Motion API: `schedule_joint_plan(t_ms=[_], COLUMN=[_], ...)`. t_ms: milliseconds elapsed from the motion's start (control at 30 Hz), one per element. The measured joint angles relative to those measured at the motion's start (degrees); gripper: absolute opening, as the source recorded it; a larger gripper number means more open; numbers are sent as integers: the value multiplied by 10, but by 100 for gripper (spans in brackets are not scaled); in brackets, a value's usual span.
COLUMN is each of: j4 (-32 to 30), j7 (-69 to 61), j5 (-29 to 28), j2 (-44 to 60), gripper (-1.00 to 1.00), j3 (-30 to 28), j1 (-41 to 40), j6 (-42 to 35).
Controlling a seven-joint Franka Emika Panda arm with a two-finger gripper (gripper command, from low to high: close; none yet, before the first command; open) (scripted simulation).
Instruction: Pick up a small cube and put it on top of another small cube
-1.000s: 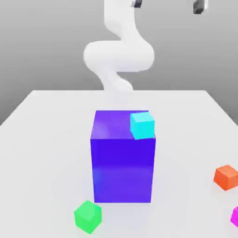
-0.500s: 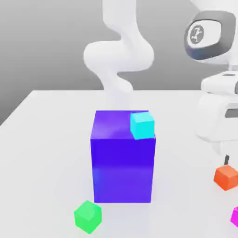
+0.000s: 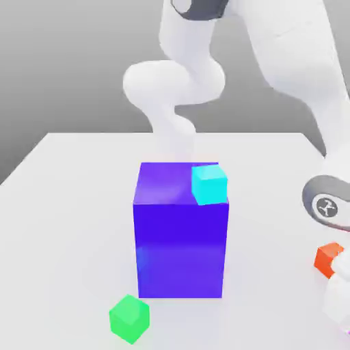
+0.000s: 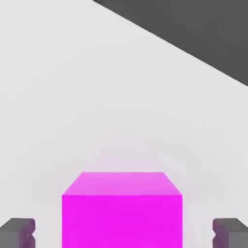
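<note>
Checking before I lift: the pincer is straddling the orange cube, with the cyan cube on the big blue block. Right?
Not orange. The hand view shows the pincer straddling the magenta cube. The cyan cube is on the blue block, as the exterior view shows.

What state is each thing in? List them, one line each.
magenta cube: on the table, between the fingers, not gripped.
fingers: open, a gap showing on each side of the magenta cube.
cyan cube: resting on top of the blue block.
blue block: standing on the table.
green cube: on the table, free.
orange cube: on the table, partly hidden by the arm.
</note>
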Motion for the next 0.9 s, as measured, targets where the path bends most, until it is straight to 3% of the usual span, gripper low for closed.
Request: schedule_joint_plan(t_ms=[167,333,900], j4=[-1,-13,-21], j7=[-1,-48,-498], j5=[2,54,71], j2=[-2,-79,-60], gripper=[-100,-100,-100], j3=[2,45,114], j1=[-1,-39,-213], j6=[-1,-60,-131])
